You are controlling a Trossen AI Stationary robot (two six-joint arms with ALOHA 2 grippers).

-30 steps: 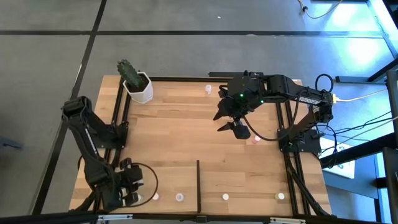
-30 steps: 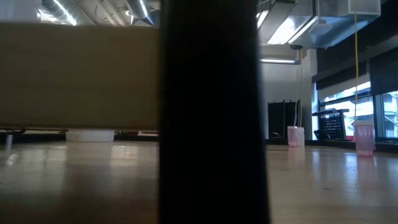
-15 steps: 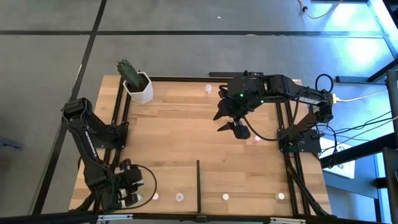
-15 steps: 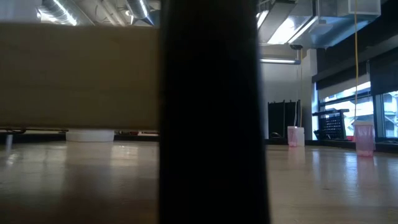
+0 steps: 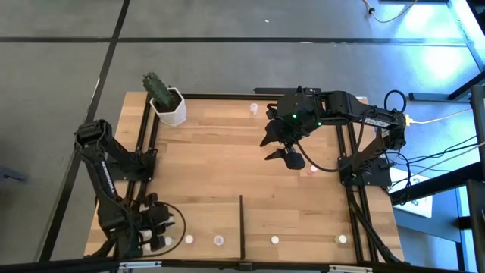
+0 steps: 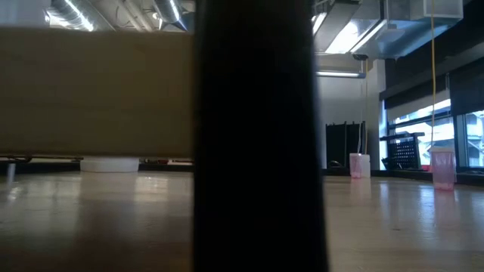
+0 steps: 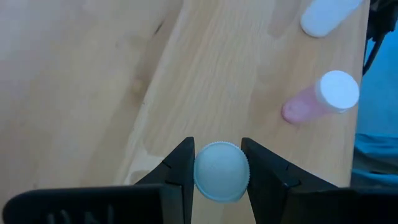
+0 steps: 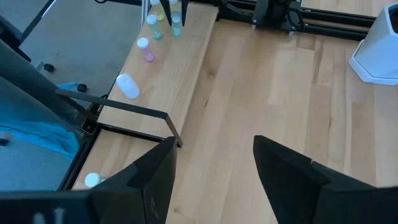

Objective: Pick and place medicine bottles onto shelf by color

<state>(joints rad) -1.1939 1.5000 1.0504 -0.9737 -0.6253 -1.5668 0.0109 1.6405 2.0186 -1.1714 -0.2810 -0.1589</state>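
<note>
Medicine bottle (image 7: 221,172) sits clamped in the left tool (image 7: 217,167) over the shelf (image 7: 205,93).

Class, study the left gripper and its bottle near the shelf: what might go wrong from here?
1. The left gripper pinches only the cap of a pale bottle, so it may slip out.
2. A pink bottle and a white bottle lie close by on the shelf; the gripper might knock them when moving.
</note>
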